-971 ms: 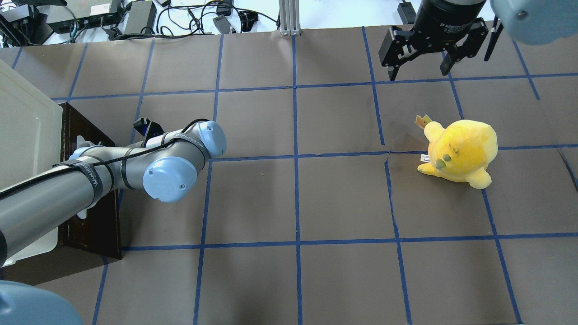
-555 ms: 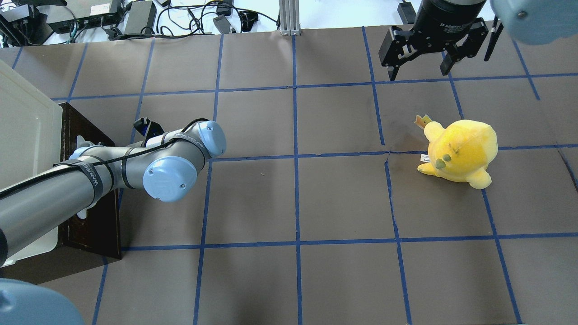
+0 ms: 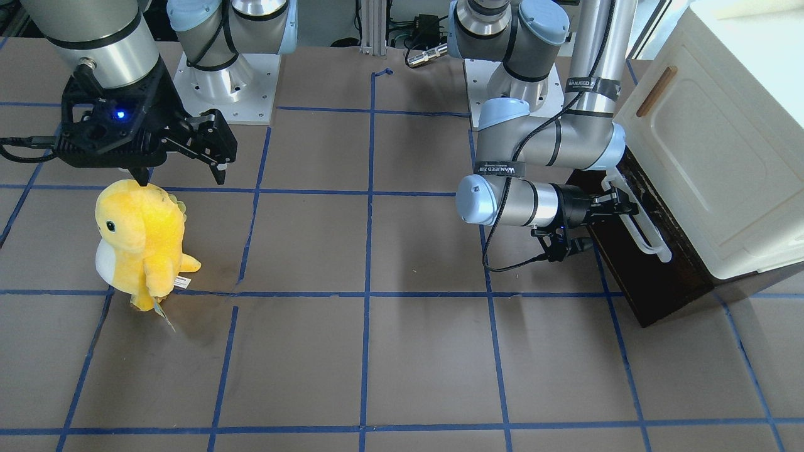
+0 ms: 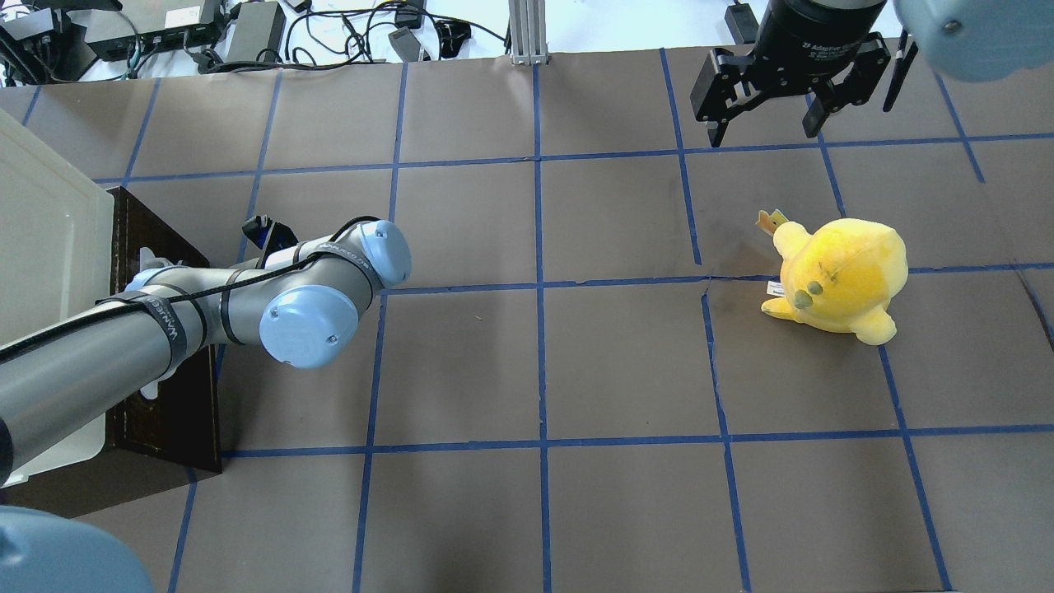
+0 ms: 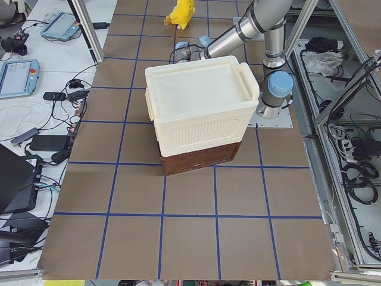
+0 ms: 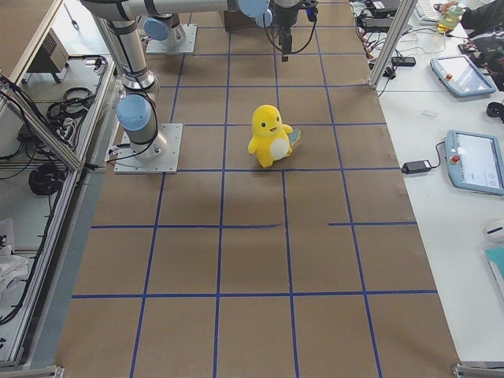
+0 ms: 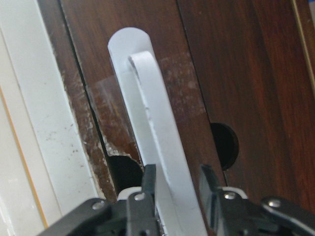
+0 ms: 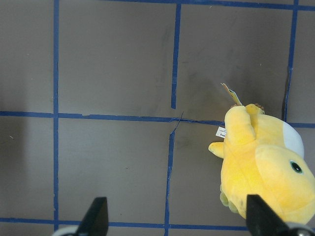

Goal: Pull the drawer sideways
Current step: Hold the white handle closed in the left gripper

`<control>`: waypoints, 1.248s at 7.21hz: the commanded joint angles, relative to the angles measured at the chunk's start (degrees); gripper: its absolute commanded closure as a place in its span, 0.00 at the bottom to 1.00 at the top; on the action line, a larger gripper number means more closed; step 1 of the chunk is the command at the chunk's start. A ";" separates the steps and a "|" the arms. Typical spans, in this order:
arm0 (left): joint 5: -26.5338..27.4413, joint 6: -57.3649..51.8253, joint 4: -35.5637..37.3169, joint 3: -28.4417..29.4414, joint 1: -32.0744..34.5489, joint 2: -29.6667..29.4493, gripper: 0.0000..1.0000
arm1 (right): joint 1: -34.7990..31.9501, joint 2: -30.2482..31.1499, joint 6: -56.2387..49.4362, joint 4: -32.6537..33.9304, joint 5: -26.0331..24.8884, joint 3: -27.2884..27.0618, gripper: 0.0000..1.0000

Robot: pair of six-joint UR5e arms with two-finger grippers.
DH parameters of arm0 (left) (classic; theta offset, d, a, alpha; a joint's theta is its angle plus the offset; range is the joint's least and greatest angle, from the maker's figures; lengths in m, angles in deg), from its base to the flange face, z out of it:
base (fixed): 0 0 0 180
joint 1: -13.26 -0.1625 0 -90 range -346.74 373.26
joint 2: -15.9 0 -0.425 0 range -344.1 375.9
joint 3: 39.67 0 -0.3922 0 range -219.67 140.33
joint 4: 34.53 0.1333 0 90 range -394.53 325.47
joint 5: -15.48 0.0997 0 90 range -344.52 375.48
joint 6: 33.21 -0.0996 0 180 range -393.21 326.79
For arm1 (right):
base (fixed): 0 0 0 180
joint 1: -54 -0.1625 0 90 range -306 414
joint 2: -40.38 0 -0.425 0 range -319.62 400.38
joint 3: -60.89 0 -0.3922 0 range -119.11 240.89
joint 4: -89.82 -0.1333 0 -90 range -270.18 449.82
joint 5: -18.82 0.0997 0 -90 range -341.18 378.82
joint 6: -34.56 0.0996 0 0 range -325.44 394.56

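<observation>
Dark wooden drawer [image 3: 653, 276] at the table's left end, beneath a cream cabinet [image 3: 722, 157], barely out if at all. Left gripper [image 7: 177, 189] closing around the white bar handle [image 7: 157, 147], fingers [image 7: 147, 184] on either side. Best pulled straight along the drawer's slide, keeping the grip square. Right gripper [image 4: 766, 123] spread wide, idle above a yellow plush toy [image 4: 840, 276].

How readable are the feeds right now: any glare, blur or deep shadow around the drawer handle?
Left wrist view: the white handle fills the frame, slightly soft up close, with the left gripper fingers on either side of it. Front-facing view: the drawer front sits in dark shadow under the cabinet, little detail. Overhead view: the left arm hides most of the handle; the background beyond the table is bright.
</observation>
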 commanded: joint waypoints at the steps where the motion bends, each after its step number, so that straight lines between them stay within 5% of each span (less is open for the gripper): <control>1: -0.10 0.09 0.00 -0.05 -0.01 -0.09 0.63 | 0.00 0.00 0.00 0.00 0.00 0.00 0.00; 9: -0.27 0.09 0.09 0.39 -0.09 -0.18 0.72 | 0.00 0.00 0.00 0.00 0.00 0.00 0.00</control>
